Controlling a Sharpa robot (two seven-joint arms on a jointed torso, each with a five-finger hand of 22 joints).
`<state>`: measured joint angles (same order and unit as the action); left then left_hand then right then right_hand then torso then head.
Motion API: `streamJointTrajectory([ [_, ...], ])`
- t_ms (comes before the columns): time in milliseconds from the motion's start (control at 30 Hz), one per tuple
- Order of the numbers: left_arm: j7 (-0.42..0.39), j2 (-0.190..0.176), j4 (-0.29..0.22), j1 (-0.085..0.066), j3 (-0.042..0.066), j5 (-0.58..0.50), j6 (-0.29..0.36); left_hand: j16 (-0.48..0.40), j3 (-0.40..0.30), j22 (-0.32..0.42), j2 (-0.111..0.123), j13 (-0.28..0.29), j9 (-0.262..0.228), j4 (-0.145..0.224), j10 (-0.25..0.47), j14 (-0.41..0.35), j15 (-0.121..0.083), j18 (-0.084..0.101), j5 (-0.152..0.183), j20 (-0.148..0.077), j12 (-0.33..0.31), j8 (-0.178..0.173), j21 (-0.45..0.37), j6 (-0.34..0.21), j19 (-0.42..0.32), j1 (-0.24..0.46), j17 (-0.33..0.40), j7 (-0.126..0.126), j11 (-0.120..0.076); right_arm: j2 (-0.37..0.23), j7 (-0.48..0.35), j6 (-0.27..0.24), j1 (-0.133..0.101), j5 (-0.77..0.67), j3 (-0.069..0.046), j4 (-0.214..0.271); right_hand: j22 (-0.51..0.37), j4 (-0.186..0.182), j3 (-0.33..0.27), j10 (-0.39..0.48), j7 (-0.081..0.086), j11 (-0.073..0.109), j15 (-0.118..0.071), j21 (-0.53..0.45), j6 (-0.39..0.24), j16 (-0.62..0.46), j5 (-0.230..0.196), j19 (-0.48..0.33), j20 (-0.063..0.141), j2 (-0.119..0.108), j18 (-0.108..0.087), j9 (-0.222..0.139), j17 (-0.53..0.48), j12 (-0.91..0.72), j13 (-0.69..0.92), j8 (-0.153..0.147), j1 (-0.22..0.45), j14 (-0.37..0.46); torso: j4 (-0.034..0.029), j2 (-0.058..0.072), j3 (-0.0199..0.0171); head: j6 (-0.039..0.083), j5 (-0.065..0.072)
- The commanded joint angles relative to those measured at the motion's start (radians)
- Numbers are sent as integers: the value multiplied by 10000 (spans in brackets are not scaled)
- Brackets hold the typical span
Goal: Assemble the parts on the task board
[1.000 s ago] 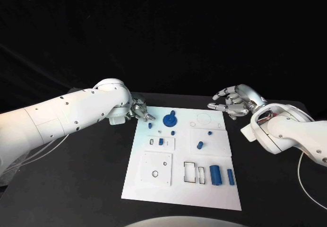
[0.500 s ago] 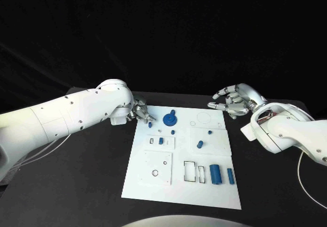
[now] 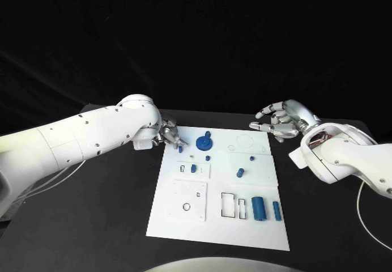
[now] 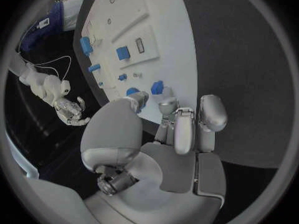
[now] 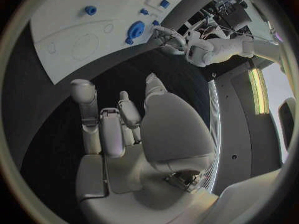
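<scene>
Head view: task board mid-table, blue parts on it. Left hand at its far-left corner; left wrist view shows fingers curled, grip unclear. Right hand loosely spread, empty.

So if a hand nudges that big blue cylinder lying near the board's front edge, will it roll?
Probably. The blue cylinder looks round and lies on its side on the flat task board, so a sideways push would likely roll it. It looks rigid and smooth, so it may slip in a loose grip.
</scene>
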<state>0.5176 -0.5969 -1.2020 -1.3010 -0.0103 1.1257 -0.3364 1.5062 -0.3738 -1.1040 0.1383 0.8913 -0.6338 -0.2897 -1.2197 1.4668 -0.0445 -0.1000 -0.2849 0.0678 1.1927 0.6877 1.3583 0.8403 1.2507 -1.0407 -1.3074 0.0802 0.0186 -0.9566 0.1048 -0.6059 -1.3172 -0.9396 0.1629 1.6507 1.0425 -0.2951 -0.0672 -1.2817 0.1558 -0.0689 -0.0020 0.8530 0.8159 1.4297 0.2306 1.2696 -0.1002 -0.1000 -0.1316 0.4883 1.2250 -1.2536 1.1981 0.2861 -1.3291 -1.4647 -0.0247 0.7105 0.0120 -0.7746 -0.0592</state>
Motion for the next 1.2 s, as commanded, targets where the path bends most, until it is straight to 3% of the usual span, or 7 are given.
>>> streamJointTrajectory([
  [33,-28,23,-21,-6,1,-134,-217,10,62,-24,18,12,-21,-1,2,561,-22,2,17,8,42,62,22,92,7,-117,-977,9,-85,13,-78,-9,13,-52,-1,-5,-10,17,-50,73,-11,-23,-21,-67,-67,-30,-9,-73,-4,3,-124,6,-9,40,-11,61,42,-240,1,-3,0,5,-2],
  [300,-30,24,-11,-5,-1,-190,-172,19,40,-34,-69,20,-71,3,-13,569,-53,3,-2,-16,55,120,25,101,14,-274,-996,-26,-118,20,-73,-7,20,-52,-1,-12,-30,16,-44,66,-15,-20,-23,-100,-61,-41,-9,-73,-2,23,-126,9,-8,34,-11,79,38,-243,2,6,0,0,7],
  [600,-30,37,-5,-5,-3,-304,-231,16,-126,-56,-220,-22,-195,80,-9,571,-115,9,-7,-80,47,225,26,16,21,-1061,-989,-89,-181,27,-59,-6,26,-54,-1,-19,-29,17,-39,65,-17,-18,-25,-101,-56,-50,-9,-66,-1,38,-125,11,-18,35,-16,90,35,-243,3,3,2,-14,6],
  [933,-36,50,44,-5,-15,-392,-211,12,-230,-62,-269,-65,-224,107,14,569,-125,10,-15,-93,25,232,22,-36,19,-1409,-981,-96,-191,29,-55,-5,29,-56,-1,-20,-29,17,-39,65,-17,-18,-25,-101,-56,-50,-9,-66,-1,38,-125,11,-18,35,-16,90,35,-243,2,1,2,-17,7],
  [1133,-57,47,55,-4,-21,-693,-131,7,-638,-64,-398,-94,-254,309,32,566,-147,8,19,-109,8,226,16,-115,10,-2063,-972,-117,-213,29,-56,-5,31,-57,-1,-22,-29,17,-39,65,-17,-18,-25,-101,-56,-50,-9,-66,-1,38,-125,11,-18,35,-16,90,35,-243,7,2,-3,-18,-3],
  [1200,-67,34,50,-4,-23,-837,-91,7,-1159,-81,-527,-121,-275,622,51,568,-168,9,76,-122,-19,213,22,-212,16,-2579,-974,-121,-230,28,-57,-6,32,-57,-1,-23,-29,17,-39,65,-17,-18,-25,-101,-56,-50,-9,-66,-1,38,-125,11,-18,35,-16,90,35,-243,7,2,-4,-14,-4],
])
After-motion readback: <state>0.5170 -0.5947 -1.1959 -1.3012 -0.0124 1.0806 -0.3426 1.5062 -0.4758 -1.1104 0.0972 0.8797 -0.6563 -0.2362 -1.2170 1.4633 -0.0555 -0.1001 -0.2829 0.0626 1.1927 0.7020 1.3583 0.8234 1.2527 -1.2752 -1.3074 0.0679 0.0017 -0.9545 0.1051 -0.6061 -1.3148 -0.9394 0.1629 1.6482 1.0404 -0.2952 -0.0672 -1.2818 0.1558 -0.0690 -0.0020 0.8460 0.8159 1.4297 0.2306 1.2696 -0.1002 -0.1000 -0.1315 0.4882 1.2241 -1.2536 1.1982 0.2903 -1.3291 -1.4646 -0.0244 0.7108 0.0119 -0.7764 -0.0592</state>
